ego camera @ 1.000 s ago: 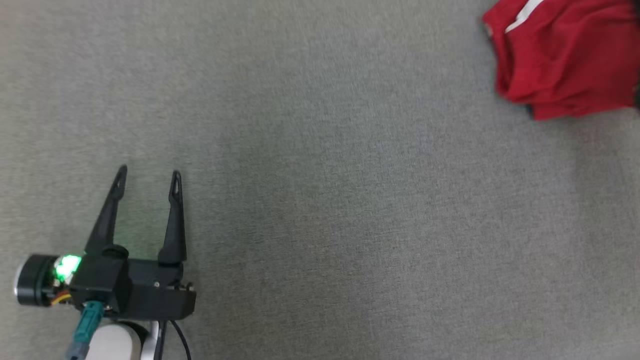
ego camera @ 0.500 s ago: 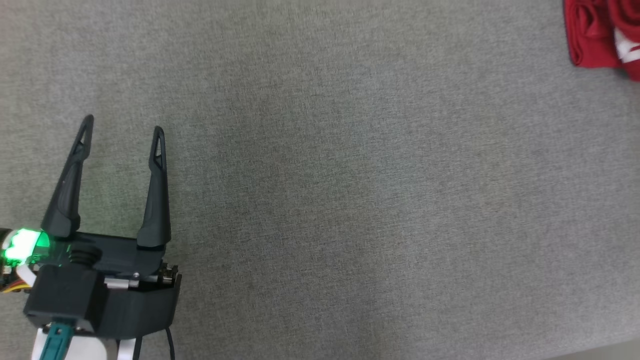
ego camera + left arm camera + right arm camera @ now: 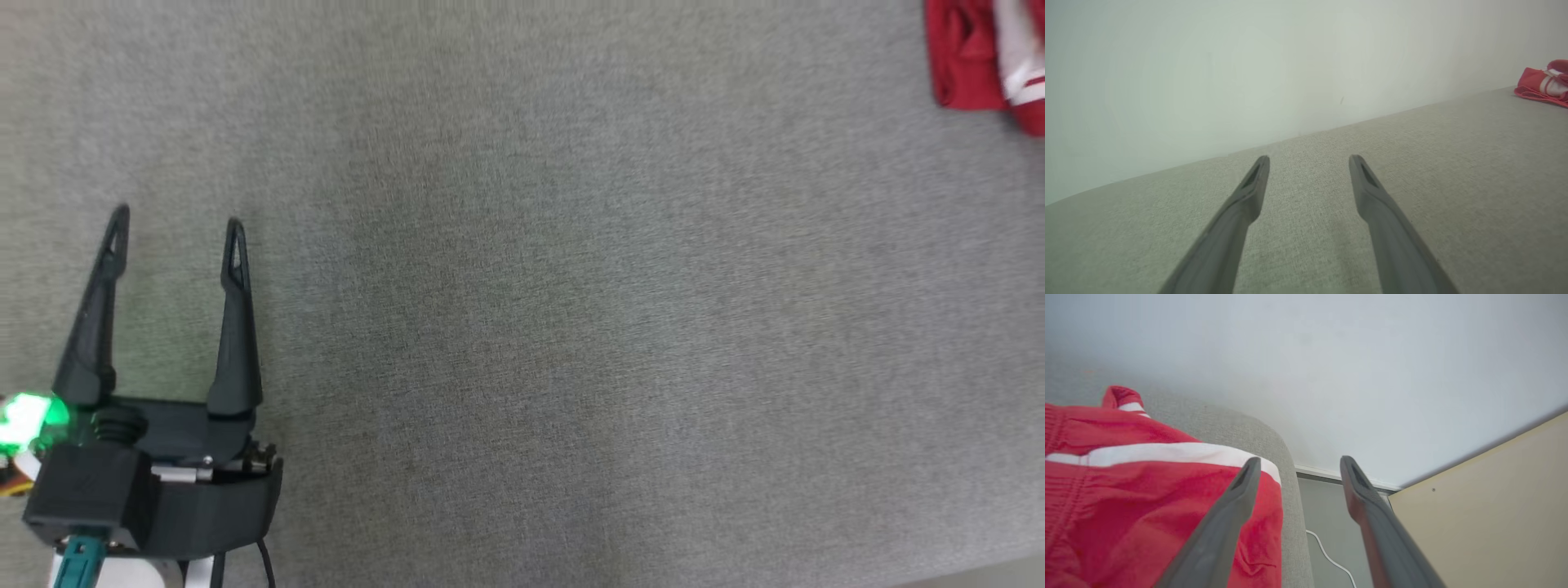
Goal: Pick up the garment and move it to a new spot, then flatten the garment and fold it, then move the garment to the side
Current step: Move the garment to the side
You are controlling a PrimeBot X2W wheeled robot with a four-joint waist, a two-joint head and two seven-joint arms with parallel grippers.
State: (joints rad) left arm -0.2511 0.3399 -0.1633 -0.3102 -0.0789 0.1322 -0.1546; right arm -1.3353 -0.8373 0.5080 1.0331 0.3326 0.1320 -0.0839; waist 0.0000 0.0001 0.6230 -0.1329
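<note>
The red garment (image 3: 967, 61) is lying bunched at the far right edge of the grey upholstered surface (image 3: 571, 327), well apart from the left gripper (image 3: 175, 222), which is hovering with its jaws apart. The right gripper (image 3: 1299, 459) is hanging over the garment's edge, its jaws apart, one finger crossing the cloth; beyond, a white cable (image 3: 1331, 555) is trailing on the floor beside a beige panel (image 3: 1486, 506)

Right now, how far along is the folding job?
Done, it seems: the garment lies compact at the far right edge of the surface, so folding and moving aside look finished, though the fold's neatness is hard to judge. In hand: nothing; the right tool is open at its edge, the left tool open over bare surface. Left: likely only pulling back.
</note>
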